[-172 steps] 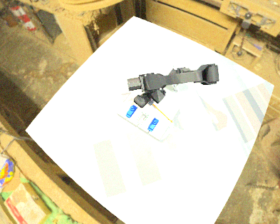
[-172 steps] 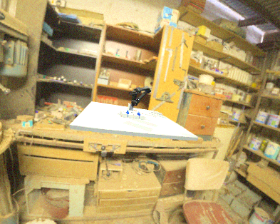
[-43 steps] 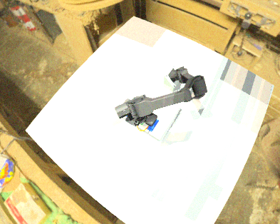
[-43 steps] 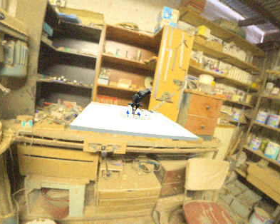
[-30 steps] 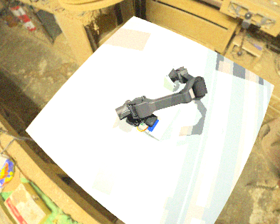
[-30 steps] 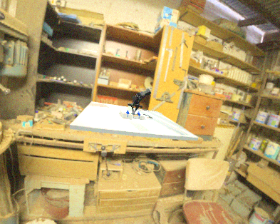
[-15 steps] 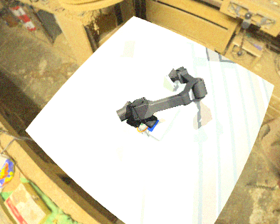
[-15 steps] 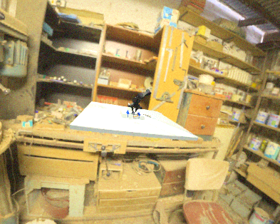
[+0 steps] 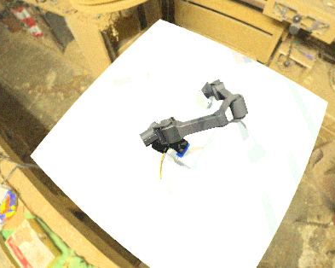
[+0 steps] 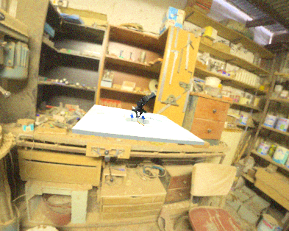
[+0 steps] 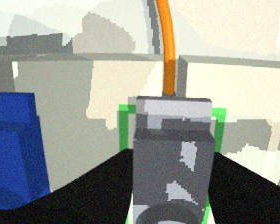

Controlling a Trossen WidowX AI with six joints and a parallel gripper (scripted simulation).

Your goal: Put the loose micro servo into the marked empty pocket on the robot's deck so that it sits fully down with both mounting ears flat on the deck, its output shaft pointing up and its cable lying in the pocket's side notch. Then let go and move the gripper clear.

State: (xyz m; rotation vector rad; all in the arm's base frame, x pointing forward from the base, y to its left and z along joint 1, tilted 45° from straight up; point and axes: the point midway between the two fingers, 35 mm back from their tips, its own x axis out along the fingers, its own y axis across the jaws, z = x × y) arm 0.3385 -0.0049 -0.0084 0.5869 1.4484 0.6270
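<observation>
Two black fingers (image 9: 170, 147) (image 10: 138, 115), partly open, grip one gray servo (image 11: 173, 160) with one orange cable (image 11: 168, 45).

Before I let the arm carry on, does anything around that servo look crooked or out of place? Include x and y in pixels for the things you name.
Nothing looks clearly wrong. In the wrist view, the gray micro servo (image 11: 173, 165) is between the gripper's fingers over the green pocket outline (image 11: 219, 125), its orange cable (image 11: 169, 45) leading away. Whether it is seated, I cannot tell.

Two blue servos (image 10: 131, 116) (image 11: 13, 150), apparently.
</observation>
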